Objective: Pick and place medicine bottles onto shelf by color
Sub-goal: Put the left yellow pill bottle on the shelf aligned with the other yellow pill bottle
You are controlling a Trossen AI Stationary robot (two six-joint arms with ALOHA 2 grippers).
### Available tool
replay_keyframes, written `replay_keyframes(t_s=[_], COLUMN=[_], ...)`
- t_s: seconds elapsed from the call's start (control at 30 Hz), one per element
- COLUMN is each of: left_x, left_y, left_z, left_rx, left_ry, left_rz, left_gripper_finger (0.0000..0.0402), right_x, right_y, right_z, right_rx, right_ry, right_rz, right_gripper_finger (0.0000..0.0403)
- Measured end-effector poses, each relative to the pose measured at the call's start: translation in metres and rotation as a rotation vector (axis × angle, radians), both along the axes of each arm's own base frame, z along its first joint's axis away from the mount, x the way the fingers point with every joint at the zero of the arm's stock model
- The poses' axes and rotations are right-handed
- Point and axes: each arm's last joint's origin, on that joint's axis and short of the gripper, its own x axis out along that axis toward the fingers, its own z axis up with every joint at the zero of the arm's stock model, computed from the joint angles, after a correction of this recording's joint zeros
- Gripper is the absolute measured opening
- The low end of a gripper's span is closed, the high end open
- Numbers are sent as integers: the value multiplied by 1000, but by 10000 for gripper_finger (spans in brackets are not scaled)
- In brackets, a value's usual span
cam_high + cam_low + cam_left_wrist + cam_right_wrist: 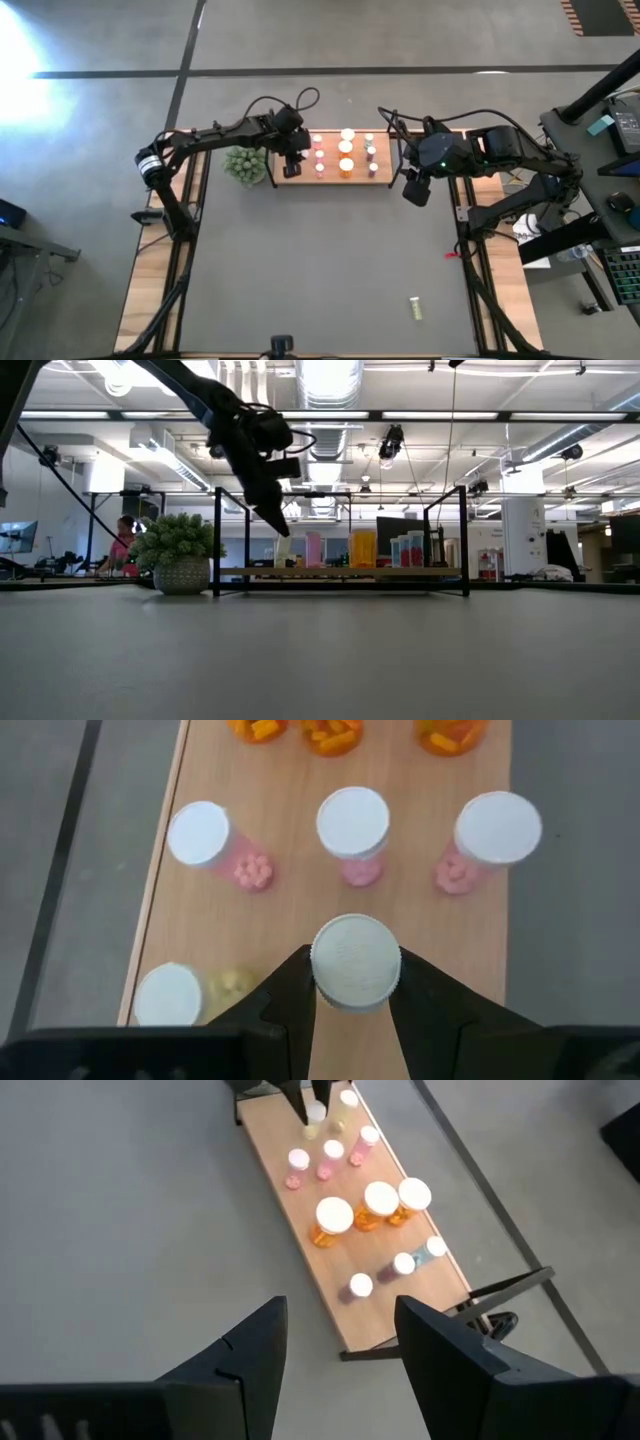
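Open-plan lab or workshop: exposed ceiling ducts [330, 380], strip lights [560, 415], concrete floor [100, 40], desk with keyboards [625, 275], person [122, 545] seated behind.

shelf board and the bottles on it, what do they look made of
Shelf: light wood or wood-look laminate, matte, faint grain; frame uprights look like thin black metal. Medicine bottles: seemingly clear tinted plastic, pills visible inside, matte white caps probably plastic.
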Motion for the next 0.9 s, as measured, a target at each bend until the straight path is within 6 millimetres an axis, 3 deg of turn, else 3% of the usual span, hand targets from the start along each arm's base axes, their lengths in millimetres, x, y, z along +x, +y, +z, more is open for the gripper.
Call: replay_keyframes(t_s=[0.47, 0.9], left_x=[-5, -3], left_y=[-1, 0], left_z=[-17, -14], left_rx=[-2, 19], left_ry=[22, 6], left_rz=[-19, -33], left_gripper_finger=[93, 93], right_x=[0, 0], right_y=[0, 0], right_z=[0, 0], right_rx=[0, 1], right_ry=[0, 1], right_rz=[0, 0], right_gripper_finger=[178, 178])
